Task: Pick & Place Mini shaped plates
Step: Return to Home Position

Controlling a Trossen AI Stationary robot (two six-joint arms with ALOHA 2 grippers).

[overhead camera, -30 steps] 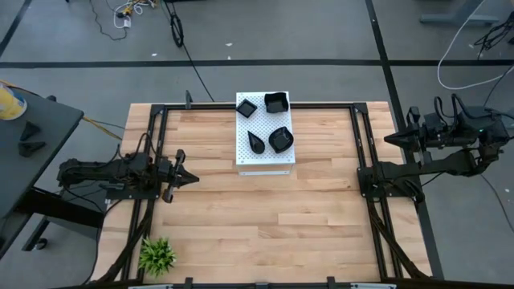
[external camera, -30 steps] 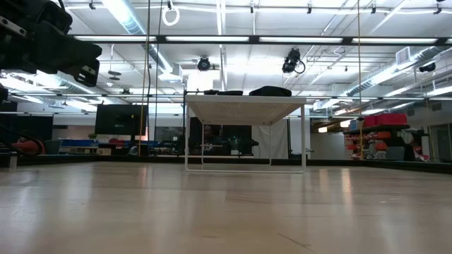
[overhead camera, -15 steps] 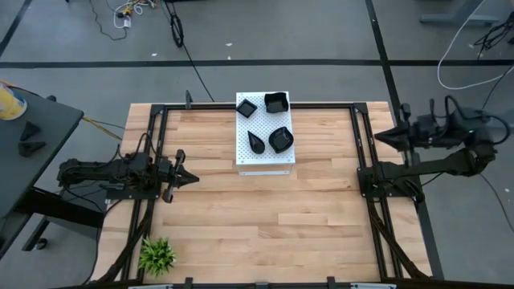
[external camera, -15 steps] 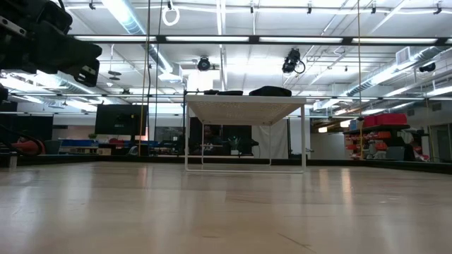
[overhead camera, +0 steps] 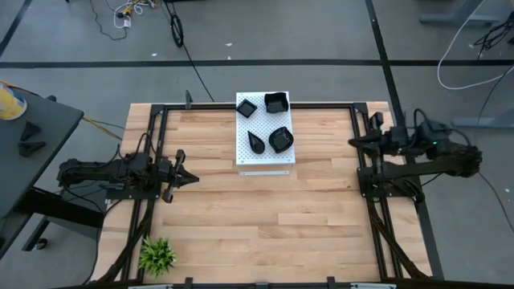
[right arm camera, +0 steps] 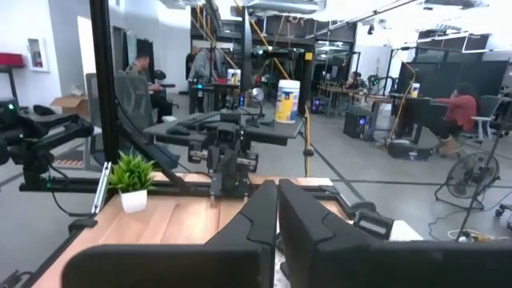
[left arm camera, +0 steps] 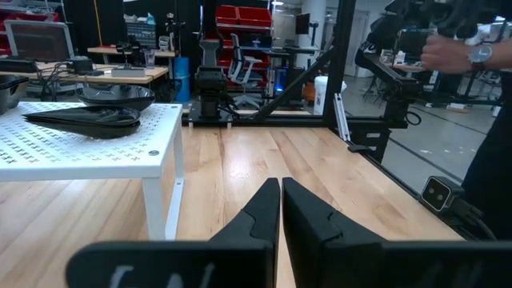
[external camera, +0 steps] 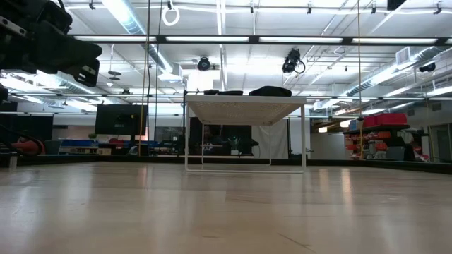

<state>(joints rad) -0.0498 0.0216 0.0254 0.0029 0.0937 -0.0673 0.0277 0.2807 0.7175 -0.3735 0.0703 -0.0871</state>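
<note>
Claws of both arms are closed tip to tip and hold nothing: the left gripper (overhead camera: 189, 178) lies over the left side of the wooden table (overhead camera: 265, 229), pointing inward, and the right gripper (overhead camera: 359, 142) hangs above the right side of the black frame (overhead camera: 321, 105). The left wrist view shows its fingers (left arm camera: 260, 214) pressed together, and the right wrist view shows the same of that arm's fingers (right arm camera: 258, 214). We find the mini shaped plates (external camera: 270, 91) gathered on the raised white perforated shelf (overhead camera: 265, 163) at the far middle of the table, in four groups: a deep square stack (overhead camera: 275, 102), a small square dish (overhead camera: 245, 107), a teardrop dish (overhead camera: 256, 143) and a rounded dish (overhead camera: 281, 140). No black dish shows on the wood, so we judge the placing complete, with only the parking of the arms left. Both grippers are well apart from the shelf. Bare wood lies between the grippers. A green plant (overhead camera: 157, 255) stands at the near left corner, away from either arm, so we judge the risk of contact slight.
</note>
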